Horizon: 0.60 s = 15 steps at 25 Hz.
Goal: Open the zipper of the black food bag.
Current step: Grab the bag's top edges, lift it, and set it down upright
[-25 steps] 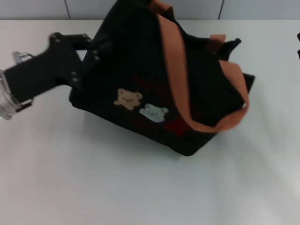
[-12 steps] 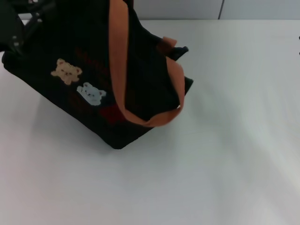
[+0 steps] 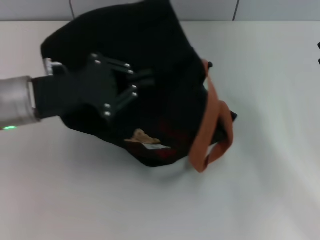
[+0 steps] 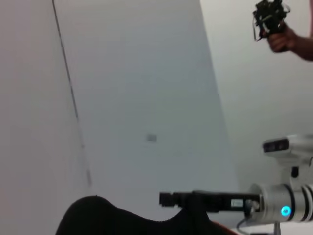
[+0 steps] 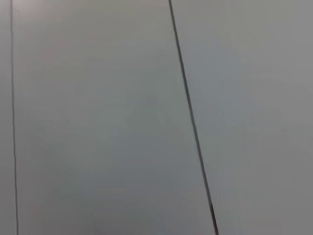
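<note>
On a white tabletop, the left end effector grips and moves the black food bag.

From the head view, the bag sits left of centre toward the far side, tipped and bunched, its bear pictures showing low on the near side. Orange-brown straps loop off its right side, down onto the tabletop. The left arm reaches in from the left edge, its dark end effector lying against the bag's upper fabric; its fingers are pinched on cloth. The zipper cannot be made out. The right end effector is out of sight.
</note>
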Motion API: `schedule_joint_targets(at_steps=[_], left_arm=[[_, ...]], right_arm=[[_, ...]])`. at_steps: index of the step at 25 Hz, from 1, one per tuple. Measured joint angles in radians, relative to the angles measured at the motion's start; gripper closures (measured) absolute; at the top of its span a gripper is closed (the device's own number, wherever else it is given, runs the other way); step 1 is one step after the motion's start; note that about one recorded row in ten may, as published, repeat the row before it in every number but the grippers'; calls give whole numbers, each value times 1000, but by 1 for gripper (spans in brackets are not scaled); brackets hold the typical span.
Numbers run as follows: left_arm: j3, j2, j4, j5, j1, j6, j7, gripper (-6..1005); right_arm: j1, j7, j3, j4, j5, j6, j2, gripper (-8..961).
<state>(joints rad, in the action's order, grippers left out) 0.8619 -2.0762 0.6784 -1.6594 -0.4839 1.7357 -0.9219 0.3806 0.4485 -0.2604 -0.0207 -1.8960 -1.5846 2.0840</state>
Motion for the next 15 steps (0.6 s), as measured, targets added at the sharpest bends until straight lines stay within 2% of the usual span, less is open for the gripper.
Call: schedule_joint_targets(at_steps=[3,9,12,15], left_arm=[[11,0,-52,8,-36,-6,8,920],[42,-4,-84,10,-97,-15,16,920],[55,-4,-104,10,-129,-38,16,920],[55,-4,-105,16,-133,-43,16,921]], right_arm=[[0,22,1,3,0,37,-1,531],[8,33,13,-6,-21,129,0,510],[15,75,22,-8,-84,190,-1,499],[20,90,25,-2,-173,230,-1,482]])
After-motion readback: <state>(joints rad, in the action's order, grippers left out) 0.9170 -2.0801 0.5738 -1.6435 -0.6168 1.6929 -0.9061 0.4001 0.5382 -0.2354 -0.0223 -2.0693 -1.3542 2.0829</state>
